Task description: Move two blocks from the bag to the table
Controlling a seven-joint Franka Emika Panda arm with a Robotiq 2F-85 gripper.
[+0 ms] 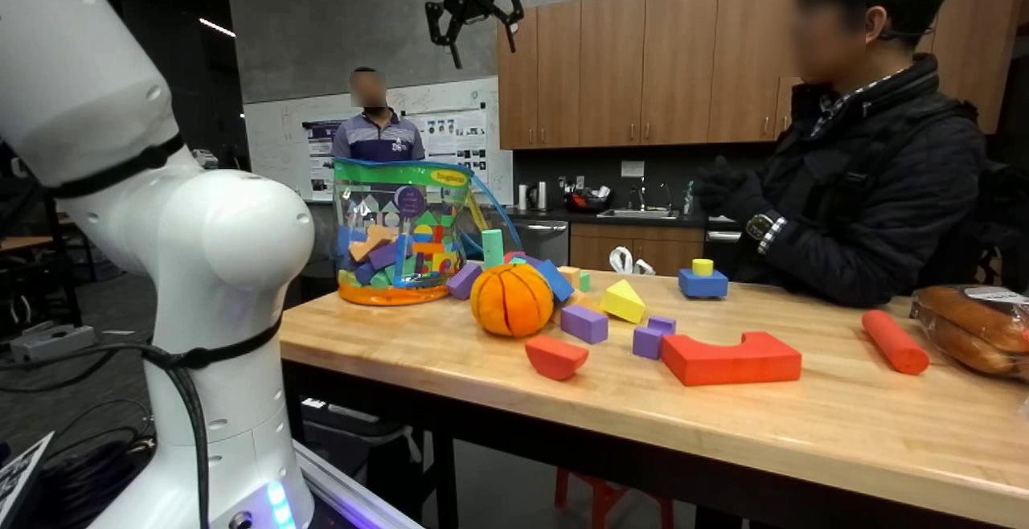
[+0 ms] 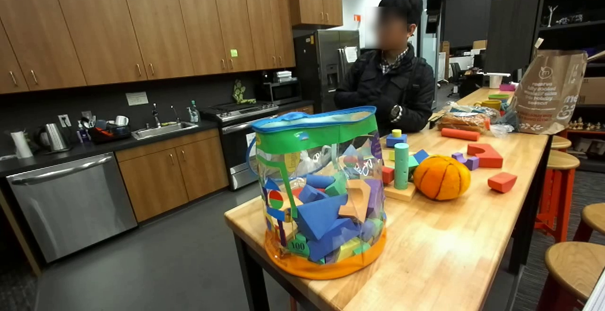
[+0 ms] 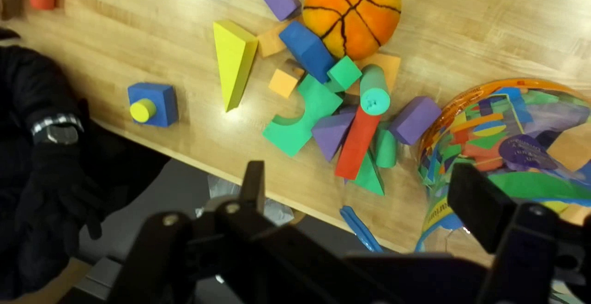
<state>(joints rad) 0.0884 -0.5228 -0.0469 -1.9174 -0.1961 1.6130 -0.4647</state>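
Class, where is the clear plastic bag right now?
In an exterior view, the bag stands at the left end of the table, left of the orange ball.

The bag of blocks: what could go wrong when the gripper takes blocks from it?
The bag stands close to the edge of the table; a hard pull could perhaps tip it off. The open gripper might snag the bag's blue strap. A low sweep may also knock down the upright mint cylinder.

The wrist view's edge crops the bag [image 3: 522, 152], partly hidden by one of the fingers [image 3: 480, 207].
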